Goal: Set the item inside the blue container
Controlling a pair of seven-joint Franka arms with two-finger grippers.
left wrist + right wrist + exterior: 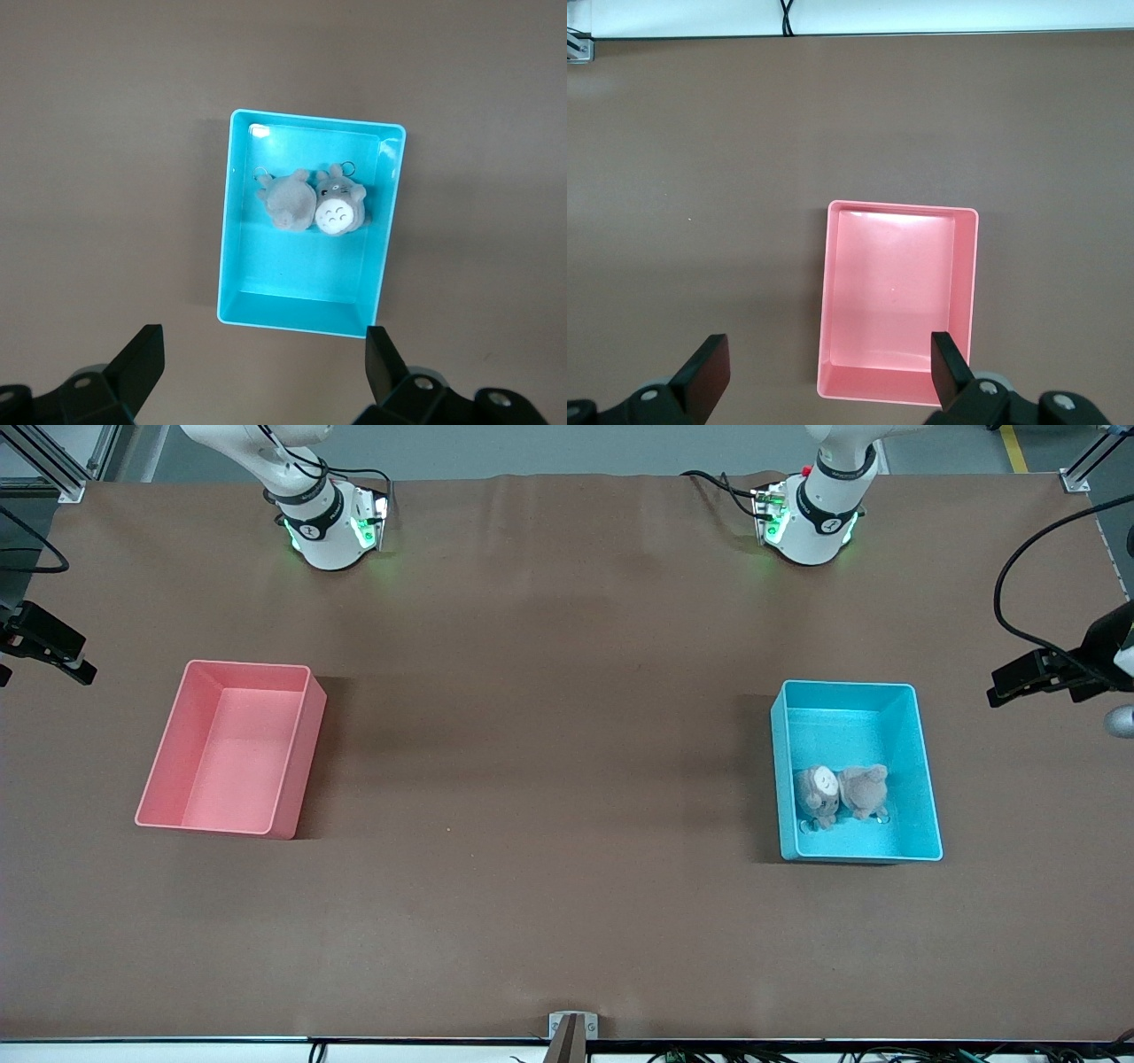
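The blue container [842, 731] stands toward the left arm's end of the table. Two small grey plush toys lie side by side in it, in the half nearer the front camera: one shows a white belly [819, 795], the other [866, 790] is plain grey. The left wrist view looks down on the container [301, 266] and both toys [339, 208] [291, 201]. My left gripper [263, 354] hangs open and empty, high over the container. My right gripper [829, 359] is open and empty above the pink bin's edge. Both grippers show in the front view.
An empty pink bin [239, 744] of the same size stands toward the right arm's end of the table, also seen in the right wrist view [895, 292]. My black grippers [1054, 669] [44, 642] stick in over both short ends of the brown table.
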